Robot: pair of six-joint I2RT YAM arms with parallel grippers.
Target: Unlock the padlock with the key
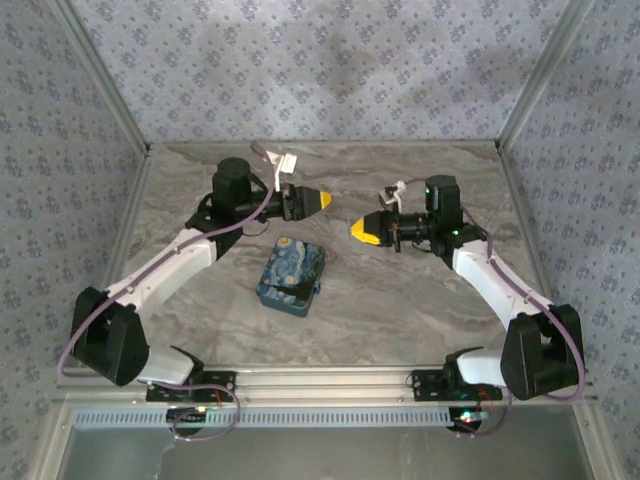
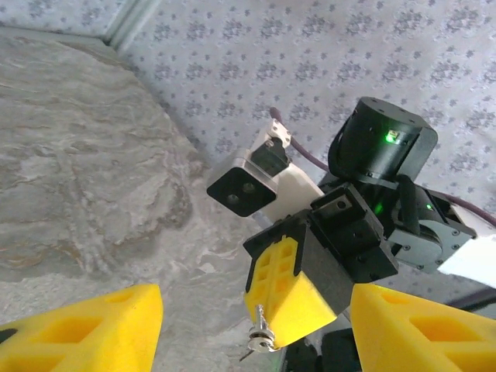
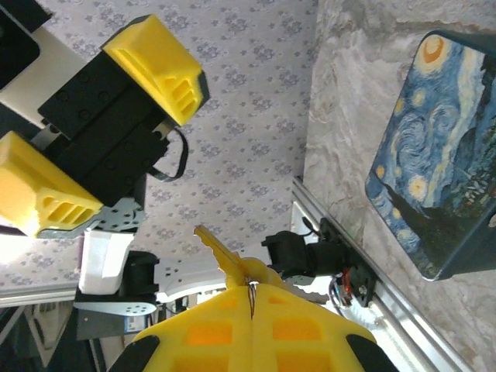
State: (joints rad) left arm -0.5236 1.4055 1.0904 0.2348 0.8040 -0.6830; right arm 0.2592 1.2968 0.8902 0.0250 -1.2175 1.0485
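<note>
The right gripper (image 1: 362,232) is clamped tight on the key (image 3: 219,249). Its yellow fingers are pressed together, the brass blade pokes out past the tips, and a small ring (image 2: 261,335) dangles below. It hangs over the middle of the table (image 1: 420,300), a little towards the far edge. It faces the left gripper (image 1: 318,201), which is spread wide with nothing in it. The two are near but apart.

Nearer the front edge lies a painted tin (image 1: 291,272), flat on the table. I can't make out the padlock from here; something bluish sits at the tin's right side, too small to tell.

To my eye the job has hardly started, since the lock wants finding and steadying first. The free left gripper should pin its body so the keyway faces the blade. The right should then come in slow and straight, because a key held that shallowly could twist between the fingers.
</note>
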